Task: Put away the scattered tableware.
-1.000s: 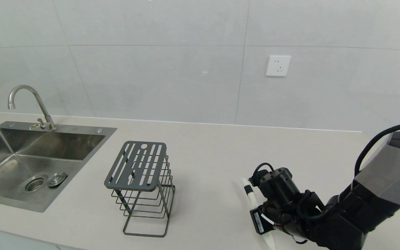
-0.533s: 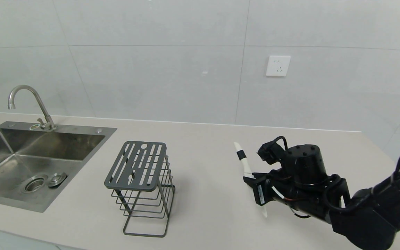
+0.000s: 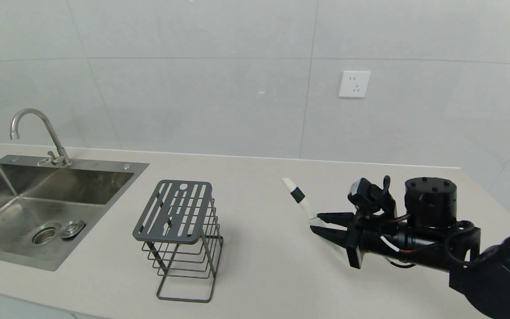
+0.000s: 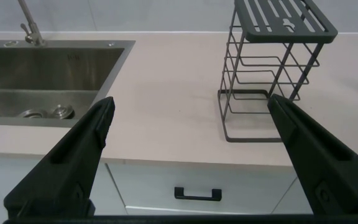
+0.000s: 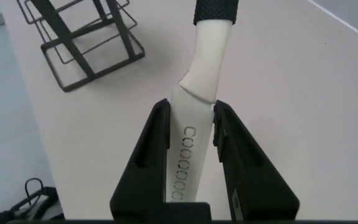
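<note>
Carrying the white knife toward the slotted rack.
I am keeping the right end effector clenched on its blade, handle pointing left, well right of the rack and raised off the worktop, probably for a clear carry.

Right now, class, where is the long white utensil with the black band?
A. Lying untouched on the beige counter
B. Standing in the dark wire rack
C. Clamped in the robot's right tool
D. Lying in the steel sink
C: the right tool is shut on the long white utensil with the black band, with its fingers pressing it from both sides in the right wrist view.
</note>
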